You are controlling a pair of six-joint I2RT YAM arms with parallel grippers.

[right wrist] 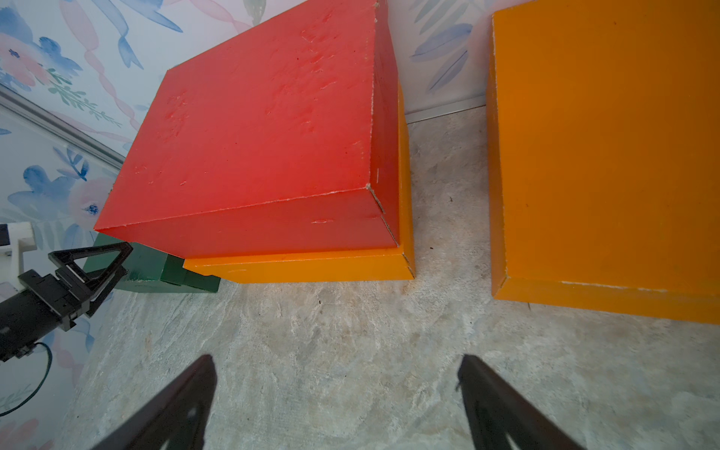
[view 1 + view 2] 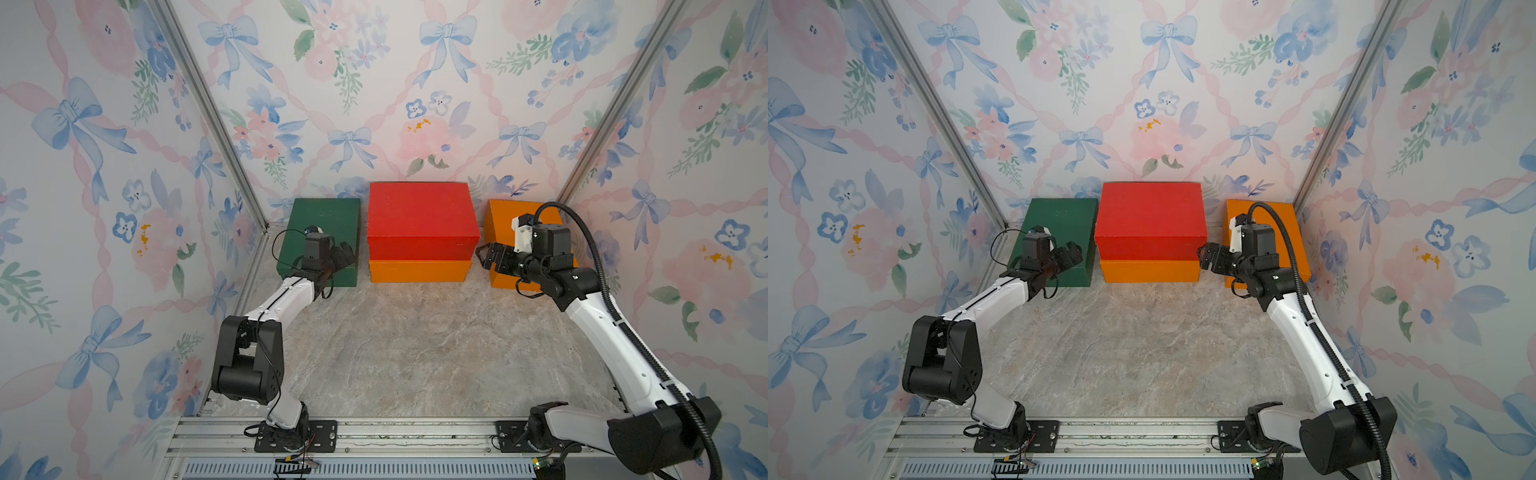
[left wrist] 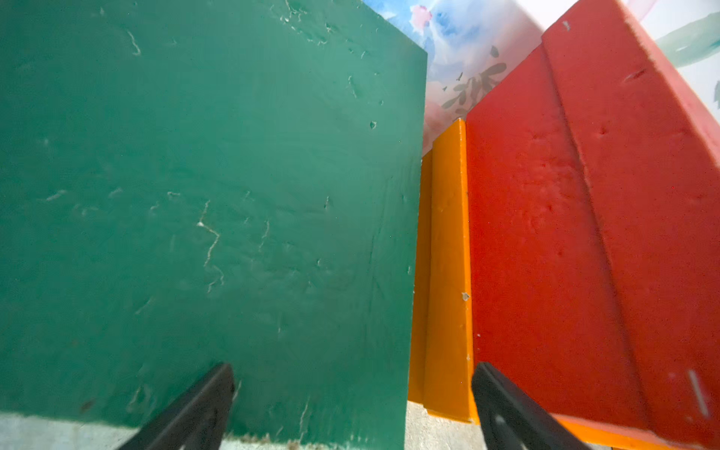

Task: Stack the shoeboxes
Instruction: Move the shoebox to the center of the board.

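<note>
Red box (image 2: pixel 422 216) sits on orange box (image 2: pixel 419 271); green box (image 2: pixel 322 224) and second orange box (image 2: pixel 500 222) (flanking the red box) unstacked. Left gripper (image 2: pixel 347 251), right gripper (image 2: pixel 483 255): wide, empty.

Bright, even, diffuse lighting, faint soft shadows on the table (image 1: pixel 350 331) beside the orange shoebox (image 1: pixel 604 156), both top views sharp, wrist views stretched at edges, left gripper (image 3: pixel 354 366) fingertips blurred.
</note>
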